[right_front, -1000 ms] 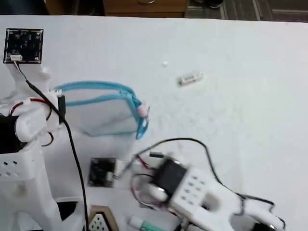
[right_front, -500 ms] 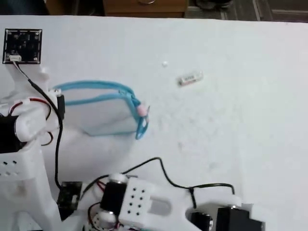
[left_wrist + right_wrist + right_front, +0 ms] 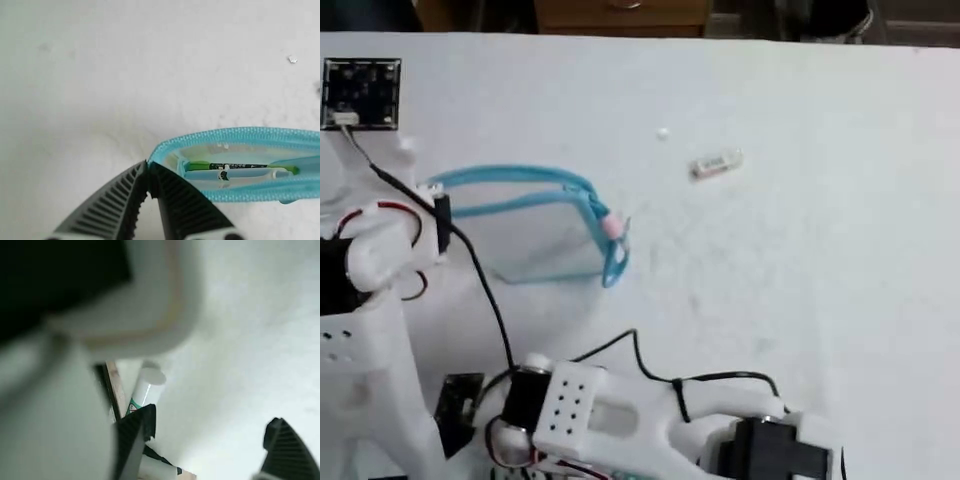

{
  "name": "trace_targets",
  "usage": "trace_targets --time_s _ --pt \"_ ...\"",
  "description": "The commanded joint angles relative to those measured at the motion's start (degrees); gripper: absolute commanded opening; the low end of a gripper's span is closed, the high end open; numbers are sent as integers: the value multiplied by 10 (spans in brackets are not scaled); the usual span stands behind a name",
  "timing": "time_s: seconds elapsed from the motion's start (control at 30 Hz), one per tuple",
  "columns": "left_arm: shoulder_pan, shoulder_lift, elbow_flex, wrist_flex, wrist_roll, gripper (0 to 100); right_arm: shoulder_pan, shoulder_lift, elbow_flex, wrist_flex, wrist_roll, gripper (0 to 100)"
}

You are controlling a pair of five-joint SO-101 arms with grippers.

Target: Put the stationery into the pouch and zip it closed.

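The clear pouch (image 3: 535, 235) with a blue zipper edge lies left of the table's middle, its mouth unzipped. My left gripper (image 3: 148, 172) is shut on the pouch's (image 3: 235, 170) end corner. A green pen (image 3: 235, 165) and a pale blue pen (image 3: 235, 174) lie inside it. A small labelled stick (image 3: 716, 163) lies apart on the table, to the right of and beyond the pouch. My right gripper (image 3: 207, 445) is open, low by the table's front edge, with a white tube (image 3: 145, 387) just past its dark finger (image 3: 134, 437). The right arm (image 3: 580, 420) lies along the front edge.
The left arm's white body (image 3: 365, 300) stands at the left edge, blurred and close in the right wrist view. A black cable (image 3: 480, 280) runs from it toward the right arm. A tiny white scrap (image 3: 663, 133) lies beyond the pouch. The right half of the white table (image 3: 820, 250) is bare.
The right arm has swung left along the front edge, from below the pouch's zipper pull to beside the left arm's base. The pouch and the left arm have hardly moved.
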Motion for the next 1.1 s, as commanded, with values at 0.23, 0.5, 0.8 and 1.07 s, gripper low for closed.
trace_targets --time_s 0.23,0.5,0.8,1.07 --pt "8 46 39 3 -1 23 196 -2 11 73 74 21" --pt "8 46 40 3 0 23 358 -168 12 102 148 30" --pt "8 46 40 3 1 23 367 -387 84 103 360 34" --pt "8 46 40 3 1 23 188 -628 125 86 425 67"
